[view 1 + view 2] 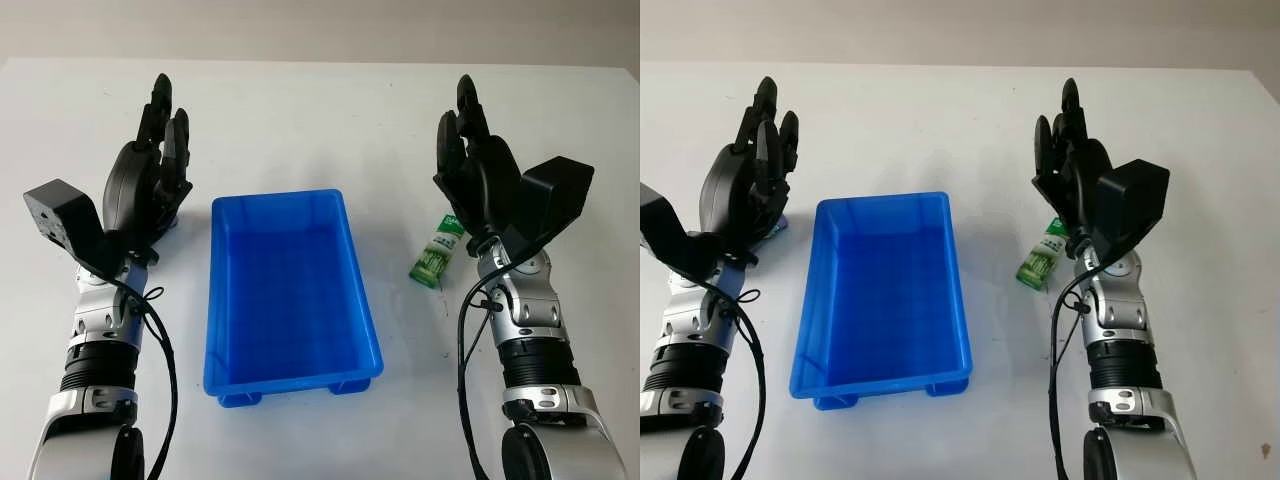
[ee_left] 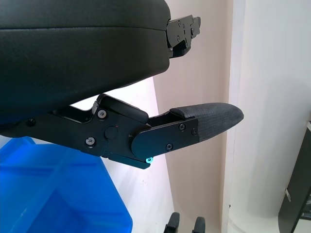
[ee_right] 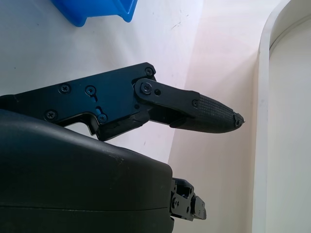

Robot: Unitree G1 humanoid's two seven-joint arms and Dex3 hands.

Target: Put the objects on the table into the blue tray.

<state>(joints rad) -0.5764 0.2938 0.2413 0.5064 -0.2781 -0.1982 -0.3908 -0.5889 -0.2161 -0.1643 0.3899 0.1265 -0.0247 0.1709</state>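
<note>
Green packet (image 1: 438, 252) beside open right hand (image 1: 472, 150)

Both eye views looked down from the head at the same table (image 1: 300, 110) and tray (image 1: 290, 290); wrist views sat close behind each hand's fingers (image 2: 204, 119).

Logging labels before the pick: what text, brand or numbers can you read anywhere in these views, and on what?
Green-and-white packet beside the right hand: it carries print, too small to read.
Blue tray: no text visible.
Left hand, open, left of the tray: no markings legible.
White table: none.
</note>
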